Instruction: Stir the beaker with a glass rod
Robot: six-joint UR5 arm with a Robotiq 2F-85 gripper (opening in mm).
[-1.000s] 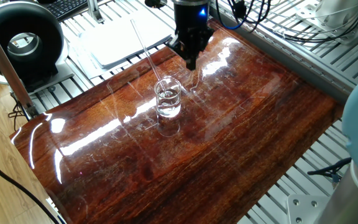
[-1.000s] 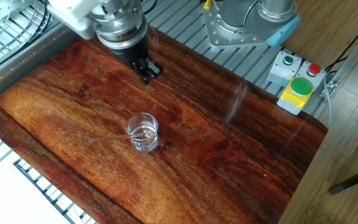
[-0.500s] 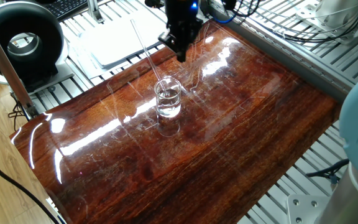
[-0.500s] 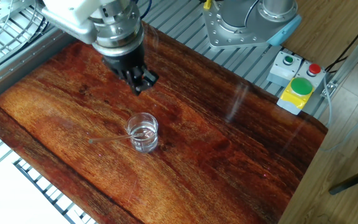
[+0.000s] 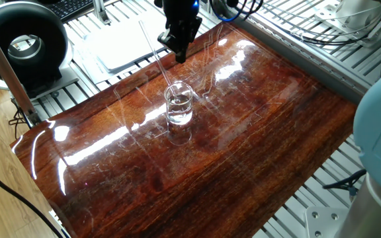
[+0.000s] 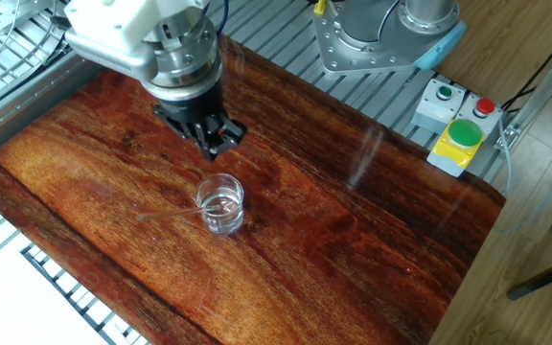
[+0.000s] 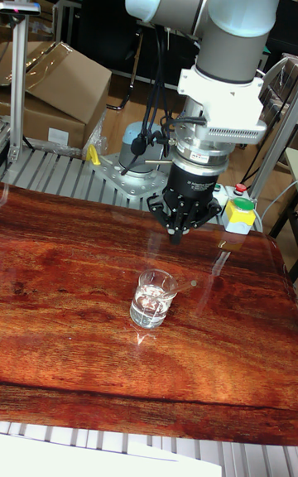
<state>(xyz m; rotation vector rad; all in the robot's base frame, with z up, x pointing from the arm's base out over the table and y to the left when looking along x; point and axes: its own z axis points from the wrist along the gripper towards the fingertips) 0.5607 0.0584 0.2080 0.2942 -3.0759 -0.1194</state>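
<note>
The beaker (image 5: pixel 178 104) (image 6: pixel 220 203) (image 7: pixel 153 298) is a small clear glass with clear liquid, standing upright near the middle of the wooden board (image 5: pixel 243 152). The glass rod (image 5: pixel 156 58) (image 6: pixel 169 212) rests in it, leaning on the rim, its long free end slanting up above the board. My gripper (image 5: pixel 179 56) (image 6: pixel 214 146) (image 7: pixel 175 237) hangs above the board behind the beaker, close beside the rod's upper part. Its fingers point down and are shut together, with nothing between them.
A black round device (image 5: pixel 22 43) and a white flat tray (image 5: pixel 131 43) sit beyond the board's far left edge. A yellow box with a green button (image 6: pixel 463 134) and the robot base (image 6: pixel 381 34) stand off the board's other side. Cardboard boxes (image 7: pixel 58 88) are behind.
The gripper has travelled sideways above the board, from further off toward the leaning rod and nearer the beaker. Beaker and rod have not moved.
</note>
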